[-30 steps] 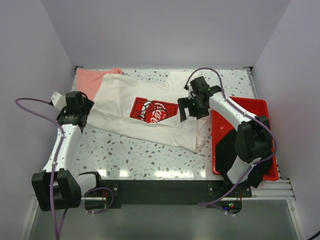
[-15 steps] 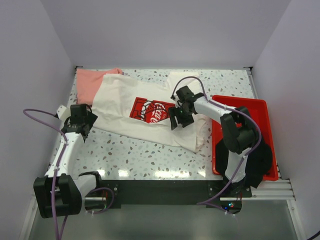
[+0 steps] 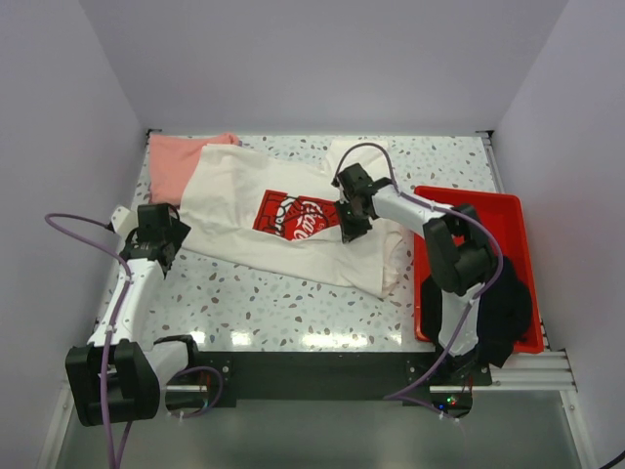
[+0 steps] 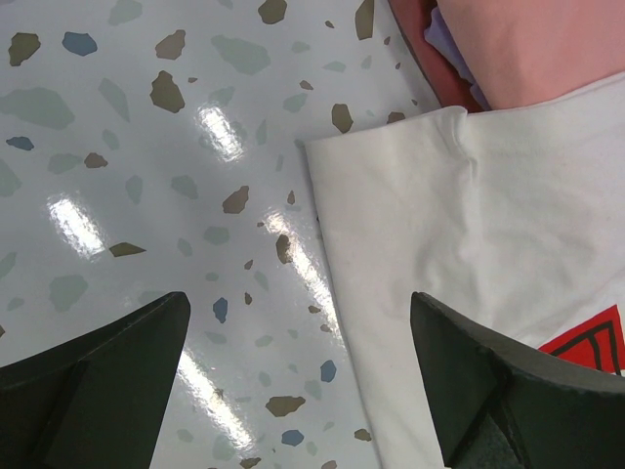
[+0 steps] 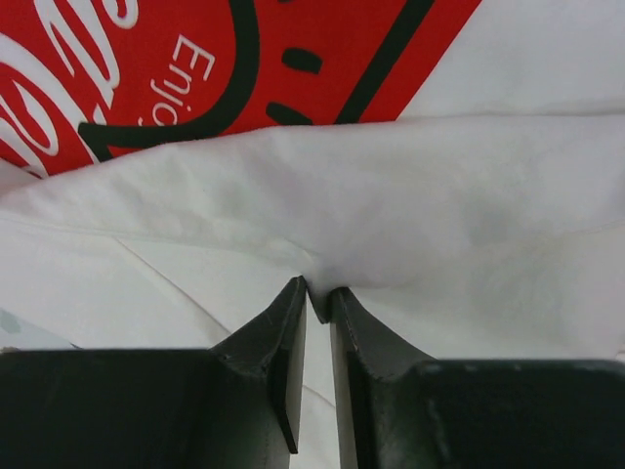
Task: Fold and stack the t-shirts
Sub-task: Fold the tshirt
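The white tee (image 3: pixel 283 220) lies spread on the table (image 3: pixel 293 303), a little crooked, and its red print (image 3: pixel 300 216) faces up near the middle of the table. Its right part is bunched and folded over itself, close to the red tray (image 3: pixel 508 210), which stands at the right side. In the near part of the tray lies a dark thing (image 3: pixel 503 313); I cannot tell what it is. The pink tee (image 3: pixel 176 161) is at the far left corner, and the white tee covers its right edge. In the left wrist view a thin edge of the lavender tee (image 4: pixel 447 51) shows under the pink one. The right gripper (image 3: pixel 347 223) is low on the white tee, just at the right of the print. In its wrist view the right gripper (image 5: pixel 317 298) is narrow, the two fingers (image 5: pixel 283 342) almost together, and they pinch a small raised fold of the white cloth, with the print (image 5: pixel 244 68) just beyond the fold. The left gripper (image 3: pixel 159 233) hangs over the left side of the table, at the near left edge of the white tee. Its claw (image 4: pixel 298 371) is wide and holds nothing: one finger (image 4: pixel 117 342) is above bare table and the other above the white cloth, whose edge (image 4: pixel 327 244) runs between them.
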